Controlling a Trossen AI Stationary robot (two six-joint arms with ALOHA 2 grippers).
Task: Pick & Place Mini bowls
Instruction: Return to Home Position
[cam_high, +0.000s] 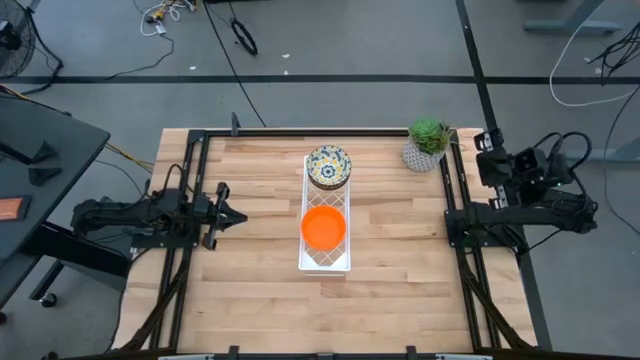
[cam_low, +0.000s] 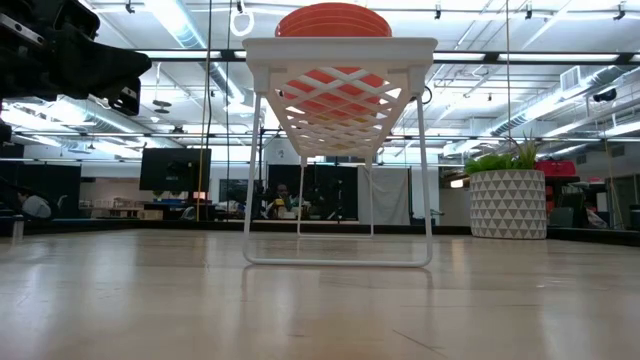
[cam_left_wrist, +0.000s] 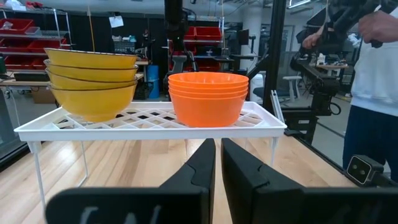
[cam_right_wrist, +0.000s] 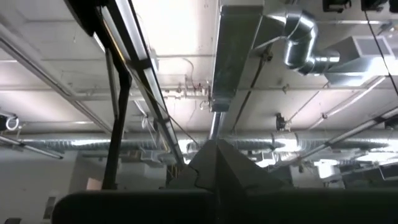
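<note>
— How is the scene lit?
— Bright light is cast from long ceiling tube lamps (cam_right_wrist: 140, 50); glare is produced there in the right wrist view.
— And below?
— The pale wooden table (cam_high: 250, 250) is evenly lit; a soft sheen is shown on the stacked round orange mini bowls (cam_left_wrist: 208, 96).

Blind spots from my seat

From above I get only the top of the orange bowls (cam_high: 323, 228) and the patterned bowls (cam_high: 329, 166) on the white shelf (cam_high: 325, 262), so I can't count either stack there. At bench (cam_low: 320, 310) level the orange bowls run off the top edge and hide the patterned bowls almost completely. My left wrist camera shows only the patterned bowls' yellow outsides, and a person (cam_left_wrist: 373, 99) is cut by that picture's edge. The right wrist camera sees only ceiling (cam_right_wrist: 186, 37).
</note>
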